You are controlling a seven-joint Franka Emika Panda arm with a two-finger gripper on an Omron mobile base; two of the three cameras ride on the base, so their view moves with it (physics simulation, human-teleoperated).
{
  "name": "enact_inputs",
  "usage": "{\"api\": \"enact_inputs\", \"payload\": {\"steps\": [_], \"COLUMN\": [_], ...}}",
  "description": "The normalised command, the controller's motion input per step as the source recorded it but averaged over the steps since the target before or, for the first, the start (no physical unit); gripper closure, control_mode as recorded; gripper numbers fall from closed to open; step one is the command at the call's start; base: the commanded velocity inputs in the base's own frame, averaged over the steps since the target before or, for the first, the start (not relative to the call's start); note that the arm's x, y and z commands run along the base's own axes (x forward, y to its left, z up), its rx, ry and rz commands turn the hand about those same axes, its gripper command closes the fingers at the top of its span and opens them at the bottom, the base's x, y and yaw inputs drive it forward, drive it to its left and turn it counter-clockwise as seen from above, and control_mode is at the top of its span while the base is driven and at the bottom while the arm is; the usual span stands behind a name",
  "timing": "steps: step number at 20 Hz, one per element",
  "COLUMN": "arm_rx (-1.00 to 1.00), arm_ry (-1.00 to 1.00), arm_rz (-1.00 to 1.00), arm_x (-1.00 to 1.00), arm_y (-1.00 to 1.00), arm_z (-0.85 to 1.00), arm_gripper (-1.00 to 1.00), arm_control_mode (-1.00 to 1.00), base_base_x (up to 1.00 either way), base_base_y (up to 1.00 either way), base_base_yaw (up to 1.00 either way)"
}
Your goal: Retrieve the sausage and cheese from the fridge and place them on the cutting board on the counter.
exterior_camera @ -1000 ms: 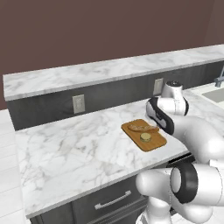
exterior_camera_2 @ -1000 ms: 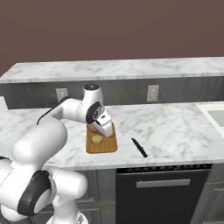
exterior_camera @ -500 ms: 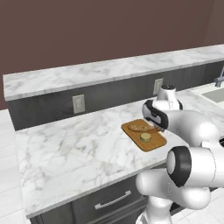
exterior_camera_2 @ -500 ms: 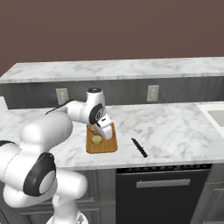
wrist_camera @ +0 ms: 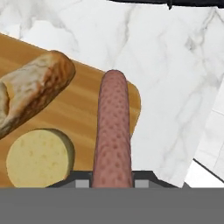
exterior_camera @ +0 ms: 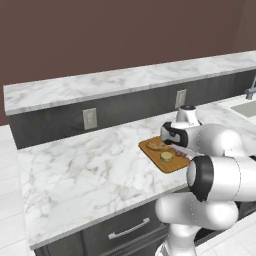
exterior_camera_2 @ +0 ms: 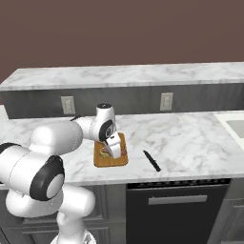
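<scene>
My gripper (wrist_camera: pixel 112 180) is shut on the reddish-brown sausage (wrist_camera: pixel 113 127), which points away from the hand just above the right end of the orange-brown cutting board (wrist_camera: pixel 83 109). On the board lies the round yellowish cheese (wrist_camera: pixel 38 157), left of the sausage. From the base views, the gripper (exterior_camera_2: pixel 116 150) hangs low over the board (exterior_camera_2: pixel 102 162) on the white marble counter (exterior_camera: pixel 90 160), with the cheese (exterior_camera: pixel 166 156) beside it. The fridge is out of view.
A tan bread piece (wrist_camera: pixel 35 89) lies across the board's far part. A black knife (exterior_camera_2: pixel 152 160) rests on the counter right of the board. A raised marble ledge (exterior_camera: pixel 125 80) with outlets runs behind, and a sink (exterior_camera: pixel 247 107) is far right.
The hand has come down and slightly nearer over the board with the sausage still gripped. The arm's elbow has swung forward. Board, cheese and bread have not moved.
</scene>
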Motion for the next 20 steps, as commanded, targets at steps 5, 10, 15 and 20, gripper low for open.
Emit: {"api": "enact_inputs", "payload": {"steps": [5, 10, 15, 20], "arm_rx": [0.0, 0.0, 0.0, 0.0], "arm_ry": [0.02, 0.01, 0.0, 0.0], "arm_rz": [-0.03, 0.0, 0.0, 0.0], "arm_x": [0.33, 0.35, 0.07, 0.0], "arm_y": [0.0, -0.05, 0.0, 0.0], "arm_z": [-0.33, -0.3, -0.1, -0.11], "arm_gripper": [1.0, 1.0, 1.0, -1.0], "arm_control_mode": [-1.0, -1.0, -1.0, -1.0], "base_base_x": [0.0, 0.0, 0.0, 0.0], "base_base_y": [0.0, 0.0, 0.0, 0.0], "base_base_yaw": [0.0, 0.0, 0.0, 0.0]}}
